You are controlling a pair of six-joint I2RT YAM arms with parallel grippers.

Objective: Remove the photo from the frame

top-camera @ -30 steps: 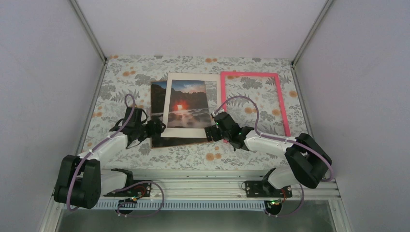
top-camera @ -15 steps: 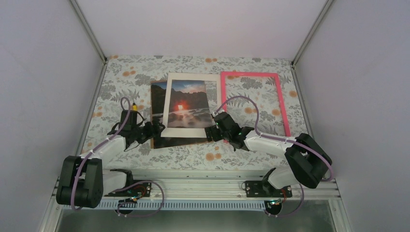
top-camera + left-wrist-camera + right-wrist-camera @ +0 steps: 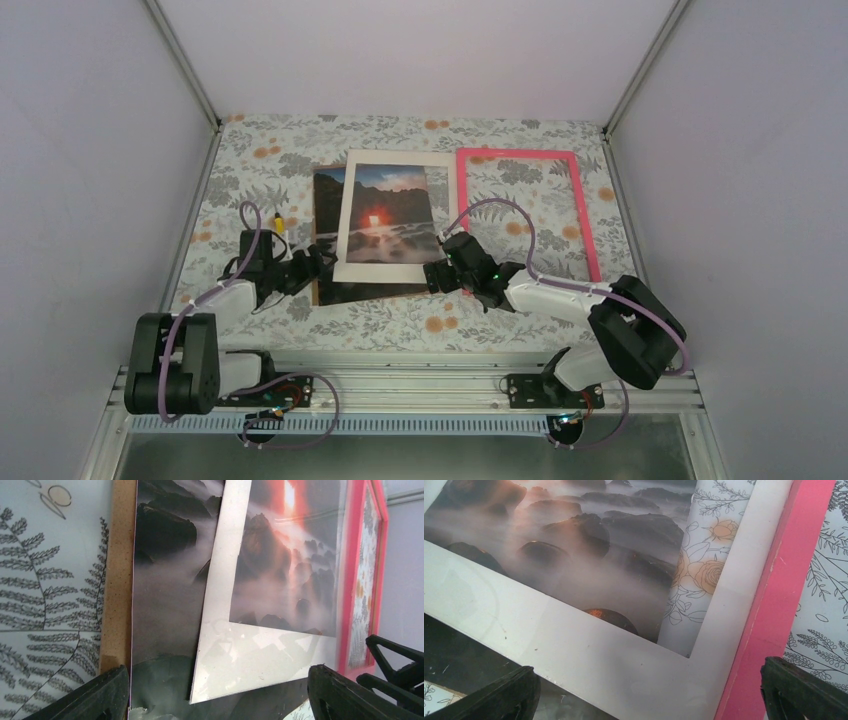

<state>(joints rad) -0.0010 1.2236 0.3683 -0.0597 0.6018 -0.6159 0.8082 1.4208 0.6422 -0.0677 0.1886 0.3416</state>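
Observation:
The photo, a dark rocky seascape with a red sun, lies on the brown backing, outside the pink frame. A white mat lies skewed over its right part. The frame lies flat to the right, with tablecloth showing through it. My left gripper is open and low over the photo's near left corner, its fingers apart. My right gripper is open over the mat's near right corner, beside the frame's left border.
A floral tablecloth covers the table. Grey walls close in the left, right and back. The metal rail with both arm bases runs along the near edge. The right arm's cable arcs over the frame's left side.
My left arm has turned its gripper slightly in place at the photo's near corner. The right arm, photo, mat and frame have not visibly moved.

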